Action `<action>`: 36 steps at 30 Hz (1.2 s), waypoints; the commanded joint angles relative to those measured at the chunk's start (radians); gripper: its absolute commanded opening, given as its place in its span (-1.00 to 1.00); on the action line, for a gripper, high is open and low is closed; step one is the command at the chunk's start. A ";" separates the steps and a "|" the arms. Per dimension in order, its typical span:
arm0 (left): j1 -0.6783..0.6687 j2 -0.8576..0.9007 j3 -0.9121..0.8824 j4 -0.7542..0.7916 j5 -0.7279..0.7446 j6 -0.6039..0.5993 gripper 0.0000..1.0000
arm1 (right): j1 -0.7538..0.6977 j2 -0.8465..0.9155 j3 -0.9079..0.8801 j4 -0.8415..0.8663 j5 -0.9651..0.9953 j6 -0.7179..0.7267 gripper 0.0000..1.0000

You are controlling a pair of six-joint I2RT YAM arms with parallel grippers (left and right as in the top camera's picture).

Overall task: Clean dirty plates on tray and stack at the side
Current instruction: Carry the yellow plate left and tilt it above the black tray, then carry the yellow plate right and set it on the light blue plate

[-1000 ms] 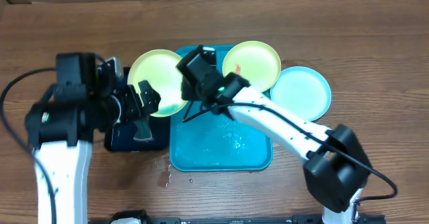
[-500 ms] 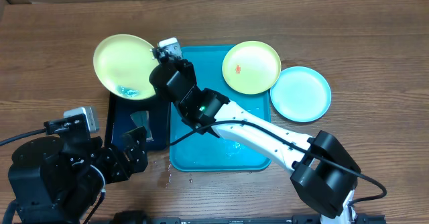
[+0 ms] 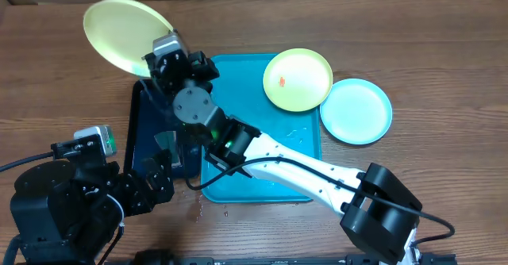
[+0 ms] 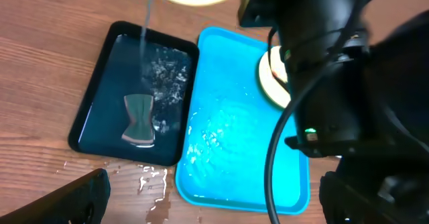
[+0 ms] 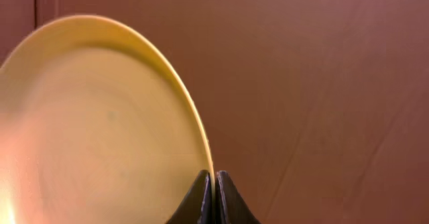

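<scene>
Right pincer (image 5: 214, 184) is clamped on the rim of a light green plate (image 3: 119, 31). Over the last second I've watched it carry that plate off the left edge of the turquoise tray (image 3: 238, 74) and out past the black tray (image 3: 143, 130), so it now hangs tilted over the desk's far-left area. From the left wrist view a thin stream of water (image 4: 144, 23) runs off the plate into the black tray, where the sponge (image 4: 139, 120) lies.

Left pincer (image 3: 161, 179) has pulled back toward the near-left corner of the desk, with its jaws apart and holding nothing.

I read this as the scrub being finished and the plate being drained before I stack it at the side. A second green plate (image 3: 298, 78) with a red smear sits at the tray's far-right corner. The light blue plate (image 3: 355, 110) lies on the desk just beside it.
</scene>
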 commanded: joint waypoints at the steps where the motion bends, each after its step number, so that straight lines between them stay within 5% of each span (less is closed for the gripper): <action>1: 0.005 0.000 0.006 0.001 -0.006 0.019 1.00 | 0.023 -0.014 0.025 0.095 0.039 -0.190 -0.92; 9: 0.005 0.000 0.006 0.001 -0.006 0.019 1.00 | 0.063 -0.014 0.025 0.318 0.039 -0.336 -0.92; 29: 0.005 0.000 0.006 0.001 -0.006 0.019 1.00 | 0.067 -0.014 0.025 0.309 0.040 -0.334 -0.92; 36: 0.005 0.000 0.006 0.001 -0.006 0.019 1.00 | 0.063 -0.014 0.024 0.128 0.165 -0.054 -0.92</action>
